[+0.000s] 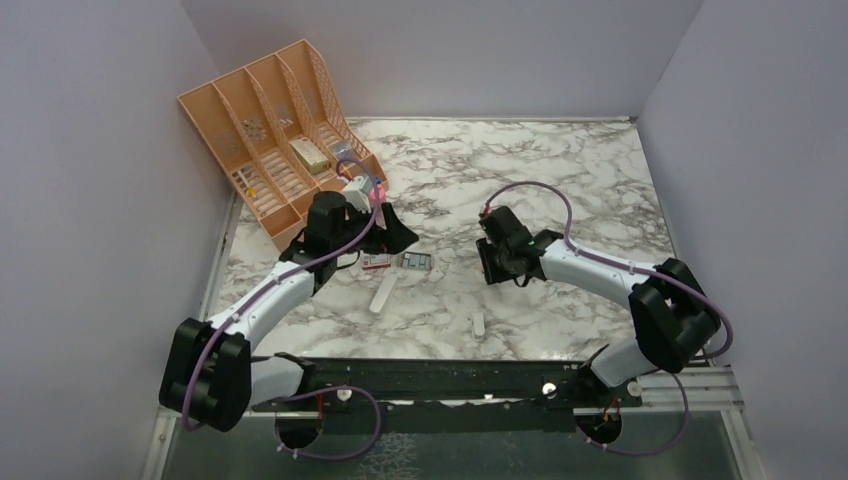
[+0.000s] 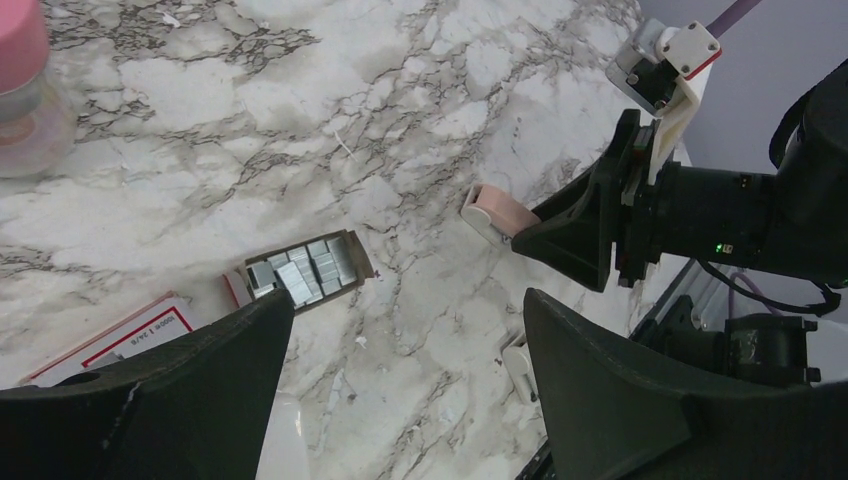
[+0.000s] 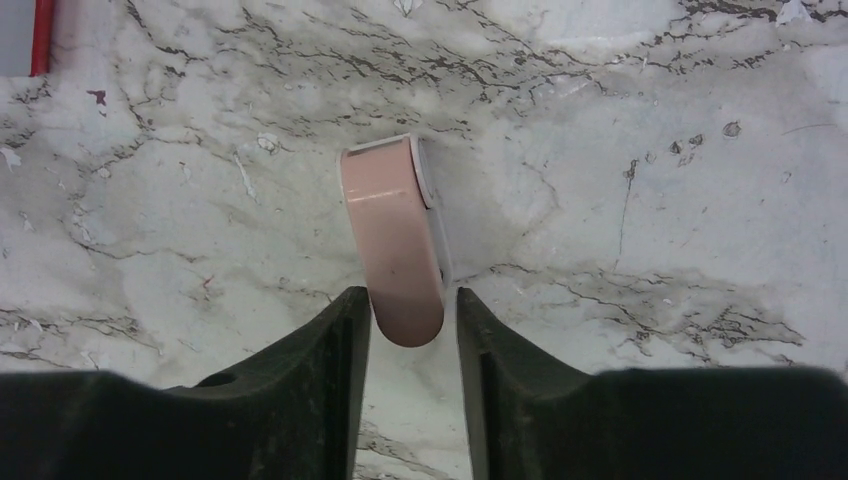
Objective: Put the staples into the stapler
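The stapler (image 3: 392,240), pink on top with a white base, lies flat on the marble. My right gripper (image 3: 412,300) is part open around its rounded near end, one finger on each side. In the left wrist view the stapler's (image 2: 493,212) far end sticks out of the right gripper (image 2: 560,240). The staples (image 2: 305,270) are silvery strips in a small flat tray (image 1: 417,262), with the red-and-white sleeve (image 1: 377,263) just left of it. My left gripper (image 2: 410,310) hangs open above bare marble, holding nothing. In the top view it (image 1: 395,238) sits behind the tray.
A peach desk organizer (image 1: 270,130) stands at the back left, with a pink-capped bottle (image 2: 25,90) near it. A long white strip (image 1: 385,292) lies in front of the sleeve, and a small white piece (image 1: 478,324) nearer the arm bases. Grey walls enclose three sides.
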{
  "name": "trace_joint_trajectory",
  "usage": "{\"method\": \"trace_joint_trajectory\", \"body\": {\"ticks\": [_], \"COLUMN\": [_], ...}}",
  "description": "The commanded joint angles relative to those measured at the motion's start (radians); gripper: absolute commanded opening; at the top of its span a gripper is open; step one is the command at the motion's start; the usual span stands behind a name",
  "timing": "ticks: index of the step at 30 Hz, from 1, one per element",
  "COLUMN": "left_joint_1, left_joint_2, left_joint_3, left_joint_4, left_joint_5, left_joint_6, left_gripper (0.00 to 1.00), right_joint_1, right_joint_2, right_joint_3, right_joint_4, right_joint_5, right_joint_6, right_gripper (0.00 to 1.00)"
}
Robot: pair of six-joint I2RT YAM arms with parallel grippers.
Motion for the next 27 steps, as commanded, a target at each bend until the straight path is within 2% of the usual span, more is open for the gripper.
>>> {"method": "trace_joint_trajectory", "body": {"ticks": [1,5,11,19,23,27], "left_joint_1": [-0.032,-0.045,-0.056,-0.074,-0.094,-0.118], "left_joint_2": [0.029,0.046,0.072,0.114,0.146,0.178], "left_joint_3": [0.039,0.038,0.033,0.035,0.045,0.053], "left_joint_4": [0.049,0.062,0.077,0.100,0.115,0.134], "left_joint_5": [-0.017,-0.039,-0.044,-0.047,-0.048,-0.086], "left_joint_6": [-0.017,-0.031,-0.060,-0.116,-0.137,-0.176], "left_gripper": [0.85,0.85,0.80,0.79,0.78,0.76], "right_joint_1": [-0.001,-0.001,-0.002,-0.001,-0.002,-0.003], "right_joint_2": [0.018,0.012,0.016,0.021,0.025,0.012], "right_joint_3": [-0.005,-0.012,-0.021,-0.025,-0.010,0.010], "right_joint_4": [0.050,0.070,0.091,0.092,0.078,0.080], "right_joint_5": [-0.002,-0.015,-0.023,-0.015,-0.003,-0.017], "right_joint_6": [-0.035,-0.053,-0.070,-0.063,-0.038,-0.002], "right_gripper": [0.46,0.50,0.38,0.38,0.27,0.25]}}
